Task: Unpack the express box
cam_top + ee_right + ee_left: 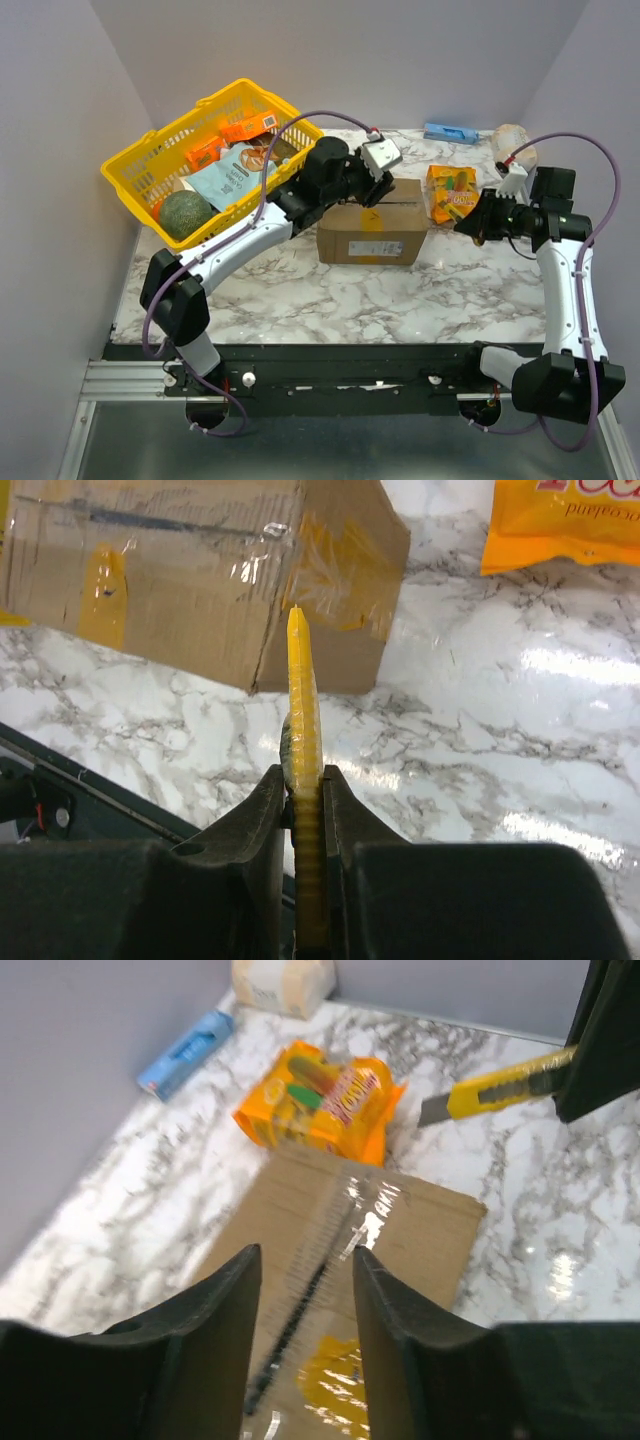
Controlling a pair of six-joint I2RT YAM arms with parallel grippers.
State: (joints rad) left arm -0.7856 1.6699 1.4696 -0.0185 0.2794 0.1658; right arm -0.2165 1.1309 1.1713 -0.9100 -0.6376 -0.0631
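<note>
Knife, snack bag — near express box.

White marble-look table, pretty busy. Brown express box roughly mid-table. Orange snack bag just right of the box, blue packet and pale bundle further back-right of it, yellow basket off to its back-left.

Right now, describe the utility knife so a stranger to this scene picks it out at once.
On the marble table, find the brown express box in the middle. Just right of it, the right gripper is shut on a slim yellow utility knife. Unlike the wide orange snack bag nearby, it is narrow, rigid and ends in a grey metal blade.
</note>
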